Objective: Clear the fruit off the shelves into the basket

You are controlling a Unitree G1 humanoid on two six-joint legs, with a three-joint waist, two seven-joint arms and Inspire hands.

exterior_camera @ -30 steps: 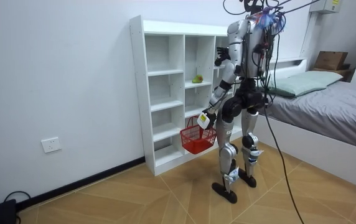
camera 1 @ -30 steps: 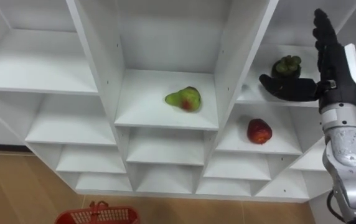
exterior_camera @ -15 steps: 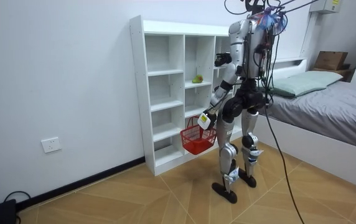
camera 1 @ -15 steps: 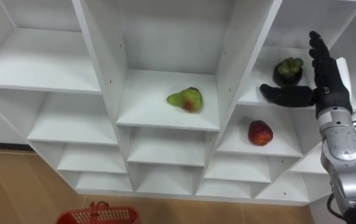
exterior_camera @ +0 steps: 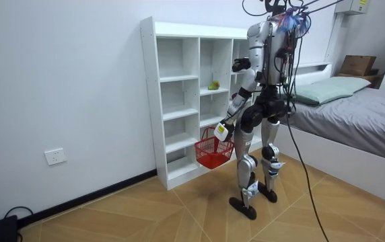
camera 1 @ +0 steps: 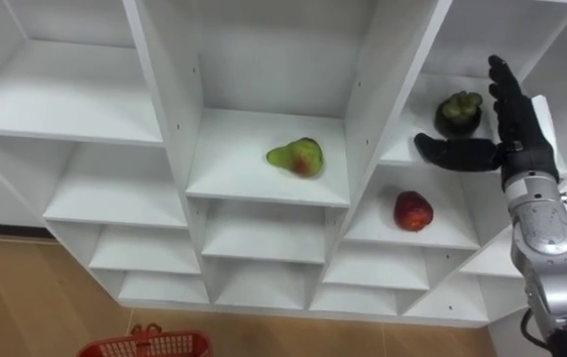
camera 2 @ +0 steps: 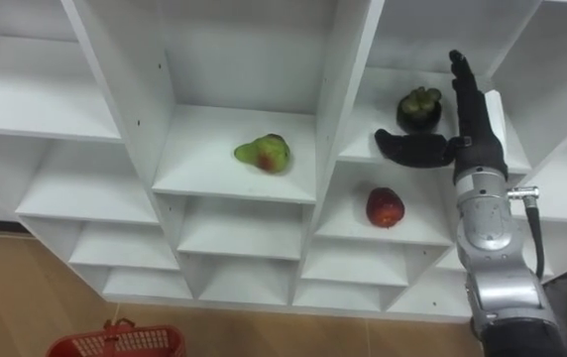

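A white closet (camera 1: 165, 119) of open shelves stands before me. On the upper right shelf sits a dark mangosteen (camera 1: 458, 112). My right hand (camera 1: 507, 129) is raised just right of it, open, fingers straight up and thumb stretched out below the fruit, not touching it. A green-red pear (camera 1: 296, 158) lies on the middle shelf. One shelf below the mangosteen rests a red apple (camera 1: 412, 210). In the room view my left hand (exterior_camera: 220, 130) hangs low, shut on the handle of a red basket (exterior_camera: 212, 149); the basket's rim (camera 1: 145, 345) shows at the bottom of the left eye view.
I stand facing the closet's right columns in the room view. A bed (exterior_camera: 354, 114) lies behind me at the room view's right. The other shelves hold nothing. Wooden floor (exterior_camera: 179, 215) stretches around my feet.
My right hand has come down from above the shelf and settled beside the mangosteen. The view has shifted slightly; the basket rim sits lower in the picture.
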